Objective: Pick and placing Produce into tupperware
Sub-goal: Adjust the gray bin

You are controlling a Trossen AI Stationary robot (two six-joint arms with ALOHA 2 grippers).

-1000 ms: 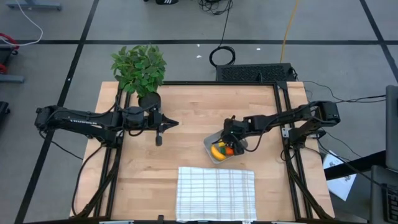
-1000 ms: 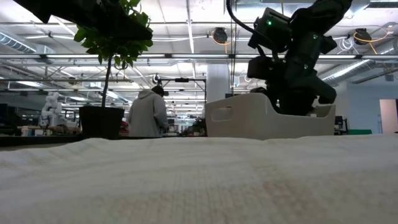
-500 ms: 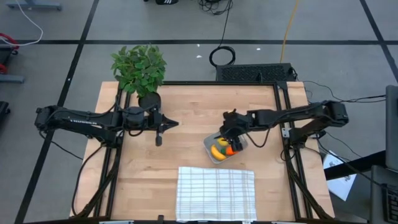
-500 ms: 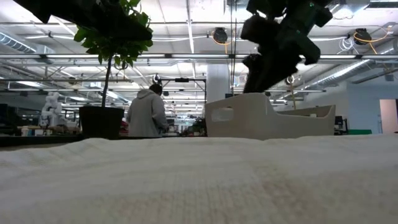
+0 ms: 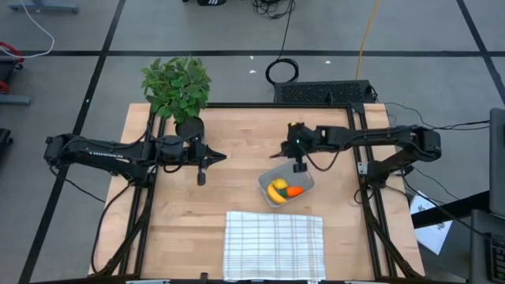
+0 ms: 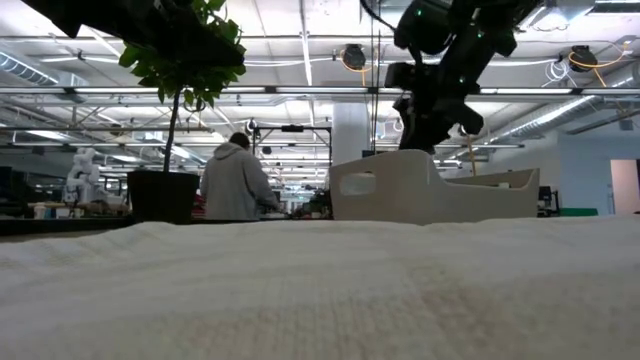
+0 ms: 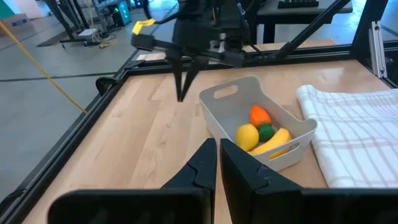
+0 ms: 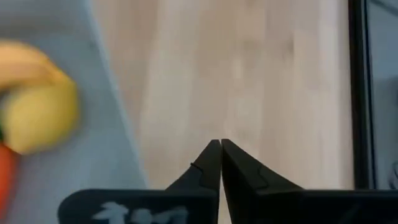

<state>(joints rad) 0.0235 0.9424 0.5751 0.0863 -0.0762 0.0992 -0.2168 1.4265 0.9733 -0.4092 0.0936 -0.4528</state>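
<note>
I saw the right gripper [image 5: 299, 166] with its two dark fingers pressed together and holding nothing, hanging above the bench just past the far rim of the small opaque light-grey plastic container [image 5: 304, 190], toward the bench's far edge. That rounded rectangular container sat right of the bench's middle, just beyond the far edge of the white checked cloth [image 5: 274, 244], which lay against the near edge. Inside it I could make out all the toy produce: the curved yellow banana [image 7: 272, 142], the small yellow lemon [image 7: 247, 136] and the orange carrot with its green top [image 7: 260, 117], packed close against one another. In the low view the container's pale wall [image 6: 430, 190] stood behind the cloth, with the right arm above it. The left gripper [image 5: 201, 178], fingers likewise closed on nothing, waited over the bench's left half, near the leafy green potted plant [image 5: 177, 88] at the far left corner. A person in a grey hooded top [image 6: 235, 181] stood in the room beyond.
</note>
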